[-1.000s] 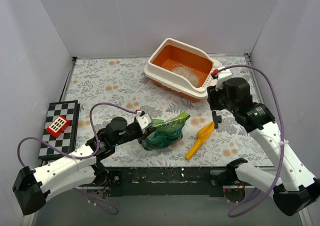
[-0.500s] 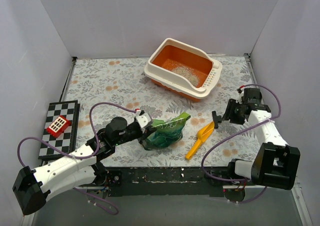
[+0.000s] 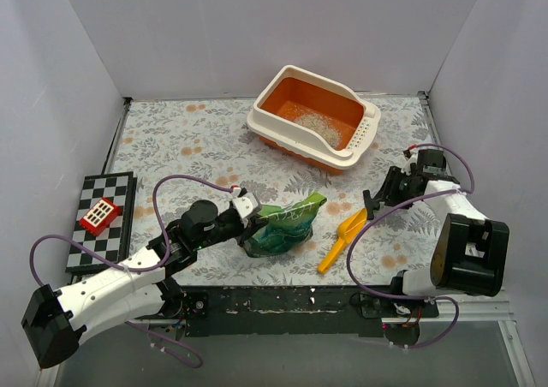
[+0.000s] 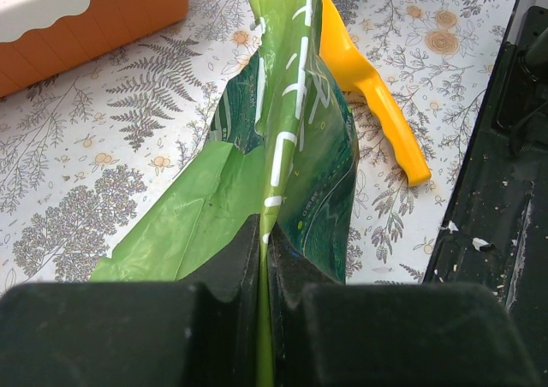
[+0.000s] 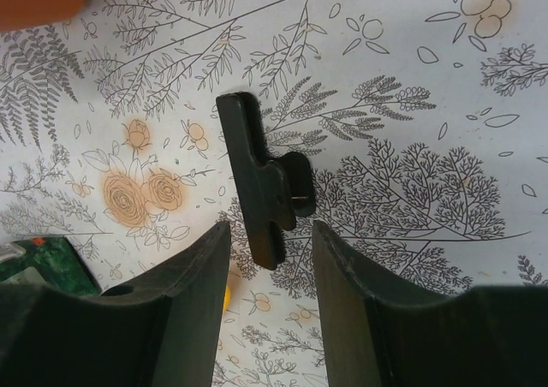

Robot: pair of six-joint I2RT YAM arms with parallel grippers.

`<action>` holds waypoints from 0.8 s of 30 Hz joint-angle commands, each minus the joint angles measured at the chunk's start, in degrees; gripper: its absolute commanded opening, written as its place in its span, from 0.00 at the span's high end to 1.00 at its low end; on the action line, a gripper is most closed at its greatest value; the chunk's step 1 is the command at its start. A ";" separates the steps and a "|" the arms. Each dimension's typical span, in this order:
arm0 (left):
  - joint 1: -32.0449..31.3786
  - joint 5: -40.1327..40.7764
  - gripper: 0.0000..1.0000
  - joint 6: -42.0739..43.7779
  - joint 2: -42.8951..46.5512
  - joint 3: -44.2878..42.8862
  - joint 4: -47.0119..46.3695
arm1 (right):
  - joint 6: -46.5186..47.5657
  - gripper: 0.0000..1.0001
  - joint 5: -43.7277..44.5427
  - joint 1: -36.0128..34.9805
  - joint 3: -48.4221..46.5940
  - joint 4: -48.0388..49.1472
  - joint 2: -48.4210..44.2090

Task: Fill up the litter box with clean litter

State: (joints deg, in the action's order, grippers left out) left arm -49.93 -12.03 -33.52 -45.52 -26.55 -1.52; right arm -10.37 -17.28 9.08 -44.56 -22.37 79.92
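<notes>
Left pincer (image 4: 262,237) clamped shut on the top edge of green bag (image 4: 300,147), bag sitting on the table (image 3: 188,139). Right pincer (image 5: 267,233) about half open, gripping nothing, low over a small black piece (image 5: 261,173) lying near yellow scoop (image 3: 342,237). Litter box (image 3: 300,147) at far side, thin patch of clean litter (image 3: 318,126) inside.

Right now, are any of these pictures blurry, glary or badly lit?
Top external view: even light, no glare, the litter box sharp. Left wrist view: the green bag is crisp, the left gripper dark and blurred. Right wrist view: the patterned table is sharp, the right gripper soft-edged.
</notes>
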 commanded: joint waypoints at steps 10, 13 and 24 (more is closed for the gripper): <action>0.45 1.05 1.00 -0.67 1.75 0.79 0.29 | -0.35 0.54 -2.23 0.41 -0.71 4.70 5.25; 0.45 1.13 1.00 -0.67 1.83 0.79 0.38 | -0.79 0.55 -3.11 0.41 -0.62 5.41 5.51; 0.45 0.96 1.00 -0.58 2.01 0.79 0.46 | -1.14 0.66 -4.34 0.41 -0.18 6.37 8.14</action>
State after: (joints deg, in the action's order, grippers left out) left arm -49.93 -11.70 -33.56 -45.21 -26.55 -1.28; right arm -10.92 -20.36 9.34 -44.56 -17.76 87.00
